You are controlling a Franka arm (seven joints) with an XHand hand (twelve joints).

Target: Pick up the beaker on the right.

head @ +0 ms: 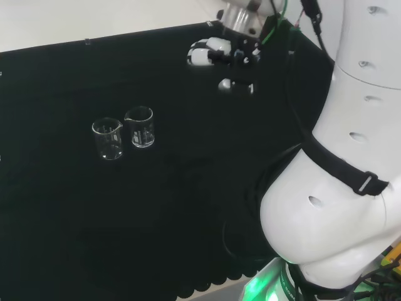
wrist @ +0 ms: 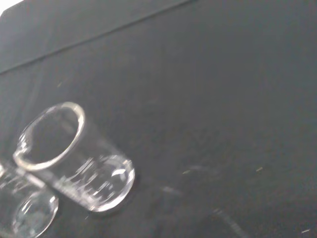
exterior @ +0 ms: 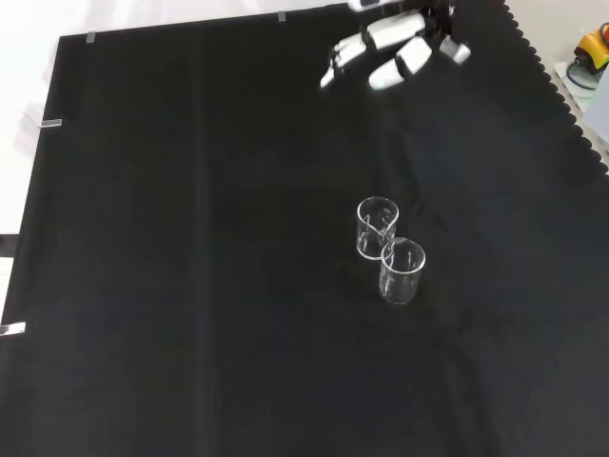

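Observation:
Two small clear glass beakers stand upright and side by side on the black cloth, close enough that they seem to touch. In the head view one beaker [head: 140, 127] is on the right and the other beaker [head: 108, 139] on the left. In the front view the first beaker [exterior: 376, 228] stands just above the second beaker [exterior: 402, 270]. The wrist view has one beaker [wrist: 74, 158] large and a second beaker [wrist: 25, 210] cut off at the picture's edge. The hand [head: 216, 52] hovers well away from them, near the cloth's far edge. In the front view the hand [exterior: 390, 48] is open with relaxed fingers and holds nothing.
The arm's white links [head: 338, 169] take up the right of the head view. The black cloth [exterior: 190, 286] has a scalloped edge [exterior: 561, 95] at the right of the front view, with a yellow and red object [exterior: 592, 48] beyond it.

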